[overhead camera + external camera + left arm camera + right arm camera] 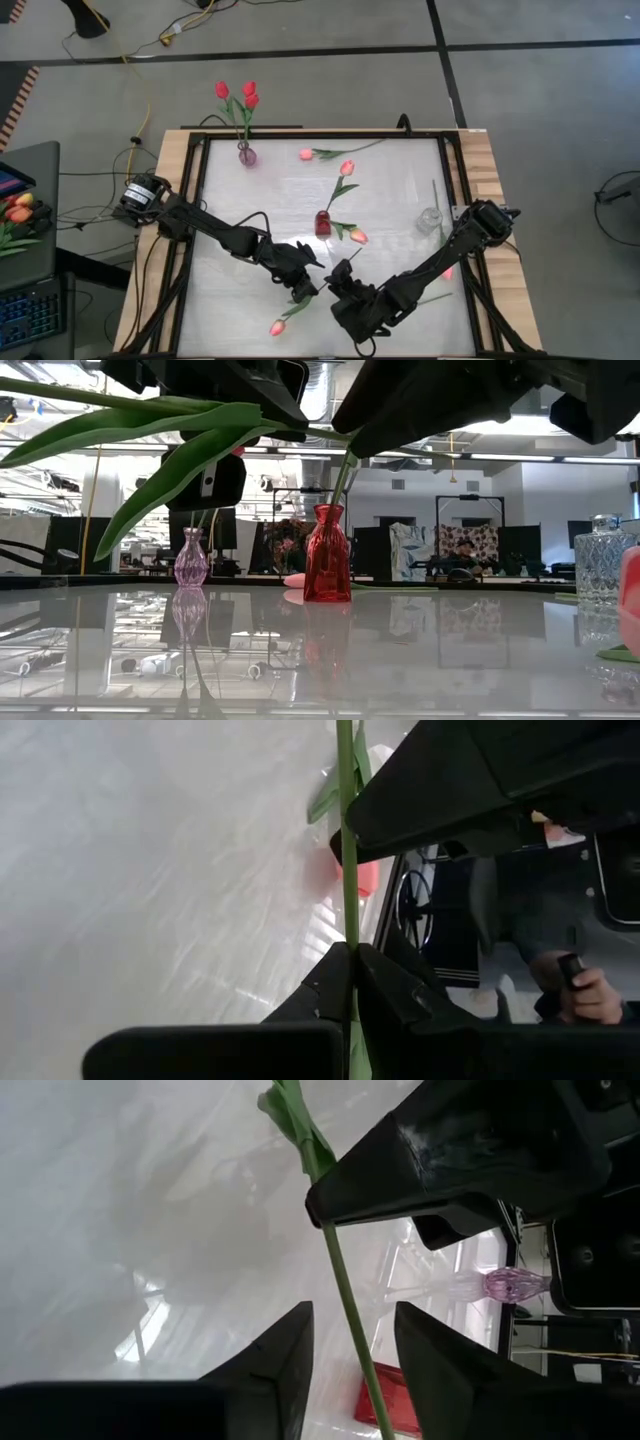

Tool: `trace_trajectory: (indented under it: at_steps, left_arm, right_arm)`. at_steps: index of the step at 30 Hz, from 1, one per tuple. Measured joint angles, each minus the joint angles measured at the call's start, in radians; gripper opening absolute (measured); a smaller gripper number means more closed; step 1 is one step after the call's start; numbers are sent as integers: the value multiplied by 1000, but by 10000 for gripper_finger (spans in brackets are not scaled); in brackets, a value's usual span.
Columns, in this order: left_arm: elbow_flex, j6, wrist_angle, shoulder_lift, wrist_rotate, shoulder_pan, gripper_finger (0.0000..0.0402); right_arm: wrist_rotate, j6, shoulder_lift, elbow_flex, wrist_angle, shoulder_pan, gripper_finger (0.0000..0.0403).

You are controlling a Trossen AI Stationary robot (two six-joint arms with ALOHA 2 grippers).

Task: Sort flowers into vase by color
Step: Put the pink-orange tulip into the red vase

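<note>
The left gripper pinches a tulip stem, which passes between the right gripper's parted fingers.

You saw the white table with a wooden frame. A small purple glass vase held three red tulips at the far edge. A small red glass vase stood in the middle. Both dark arms met near the front edge, beside a pink tulip.

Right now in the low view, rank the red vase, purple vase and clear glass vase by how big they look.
1. Red vase: looks tallest.
2. Clear vase: partly behind a pink tulip, so its place is unsure.
3. Purple vase: looks smallest, though it stands farther back, which shrinks it.
</note>
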Motion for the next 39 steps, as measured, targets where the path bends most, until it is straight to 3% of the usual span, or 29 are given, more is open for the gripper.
trace_trajectory:
  at_steps: [21, 26, 35, 39]
  left_arm:
    - [0, 58, 0, 0, 26, 0, 9]
    - [0, 92, 0, -1, 25, 2, 57]
    - [0, 238, 17, -48, 101, 56, 169]
    - [0, 386, 25, -133, 33, 60, 186]
  right_arm:
    - [-9, -4, -1, 0, -18, 4, 63]
    - [-70, 5, -1, 0, -17, 11, 18]
    - [-224, 159, -1, -1, -17, 24, 18]
    - [-276, 213, -7, -2, -7, 40, 18]
